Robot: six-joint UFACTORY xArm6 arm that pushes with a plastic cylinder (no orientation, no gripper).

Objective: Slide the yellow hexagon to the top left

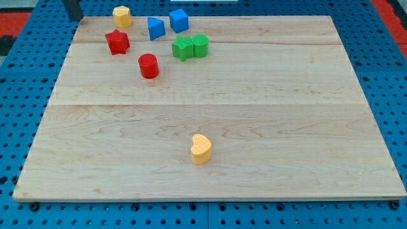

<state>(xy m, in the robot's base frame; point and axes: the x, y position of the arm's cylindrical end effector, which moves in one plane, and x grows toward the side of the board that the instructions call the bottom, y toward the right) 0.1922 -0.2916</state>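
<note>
Dark and straight, the rod enters at the view's top left corner, and my tip sits just off the wooden board's top left corner; it has no jaws to spread or press, and it touches no block. Nearest to the tip, toward the view's right, stands the yellow hexagon, at the board's top edge near that same corner, with a clear gap between it and the tip. Below the hexagon lies the red star, and farther down and right of it the red cylinder. Right of the hexagon come a blue triangular block and a blue cube. Two green blocks touch each other below the cube. Far from the hexagon, toward the view's bottom, rests a yellow heart.
</note>
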